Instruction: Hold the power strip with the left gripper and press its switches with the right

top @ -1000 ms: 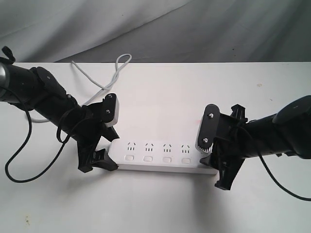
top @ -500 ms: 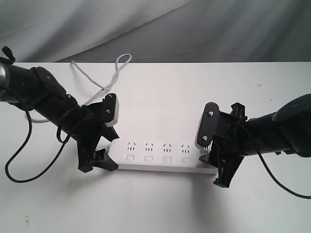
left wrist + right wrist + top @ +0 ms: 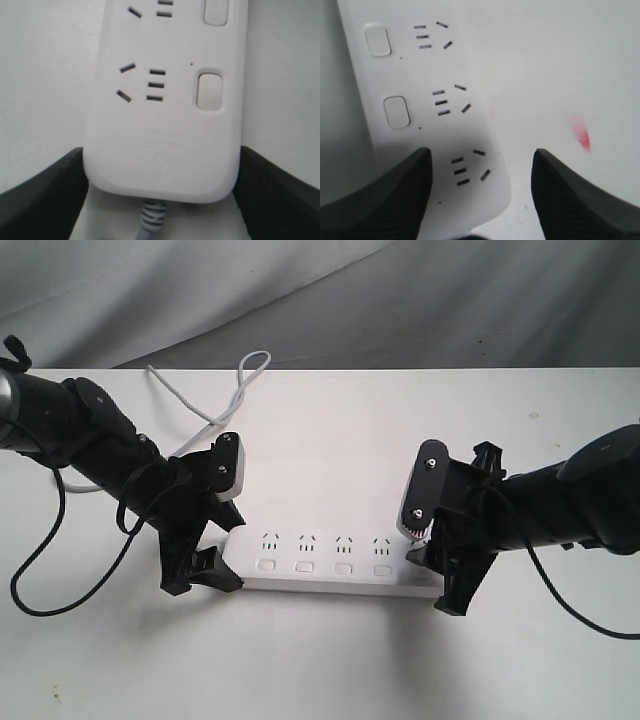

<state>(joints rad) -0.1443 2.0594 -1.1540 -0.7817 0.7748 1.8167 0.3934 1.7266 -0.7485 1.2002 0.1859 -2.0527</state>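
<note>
Power strip (image 3: 330,558), smooth white plastic, rounded ends, pinched by left end effector (image 3: 227,545); right end effector (image 3: 480,160) spread above it.

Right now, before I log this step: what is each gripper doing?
Left gripper: closed on the power strip.
Right gripper: open, holding nothing.

Soft even light, faint shadows, slightly blurred close-ups.
</note>
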